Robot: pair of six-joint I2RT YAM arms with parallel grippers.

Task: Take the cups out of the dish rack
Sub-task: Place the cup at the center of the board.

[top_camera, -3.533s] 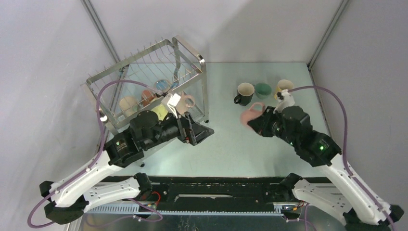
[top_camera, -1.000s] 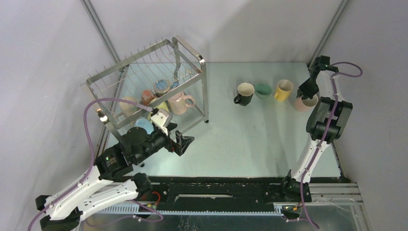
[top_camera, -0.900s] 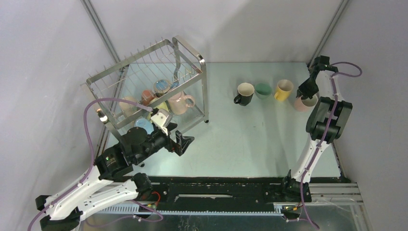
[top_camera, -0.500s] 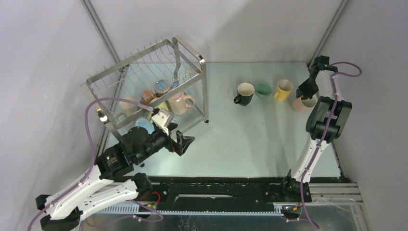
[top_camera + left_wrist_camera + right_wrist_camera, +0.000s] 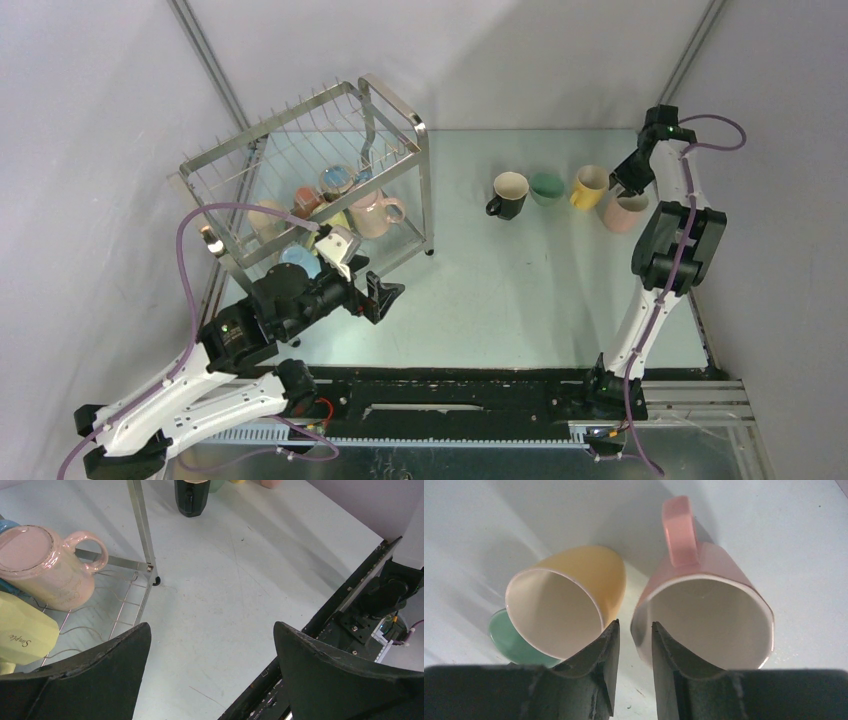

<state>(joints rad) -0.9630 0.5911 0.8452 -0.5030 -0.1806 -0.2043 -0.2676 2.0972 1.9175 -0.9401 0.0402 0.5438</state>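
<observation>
Right gripper (image 5: 634, 625) slightly parted, loose astride pink cup (image 5: 724, 570) rim; yellow cup (image 5: 589, 575) just left. Left gripper (image 5: 211, 630) wide open, rack (image 5: 141, 525) at left.

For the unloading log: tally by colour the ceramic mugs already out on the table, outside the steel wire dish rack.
Glossy black ceramic mug: 1
Green ceramic mug: 1
Yellow ceramic mug: 1
Pink ceramic mug: 1
Total: 4
</observation>
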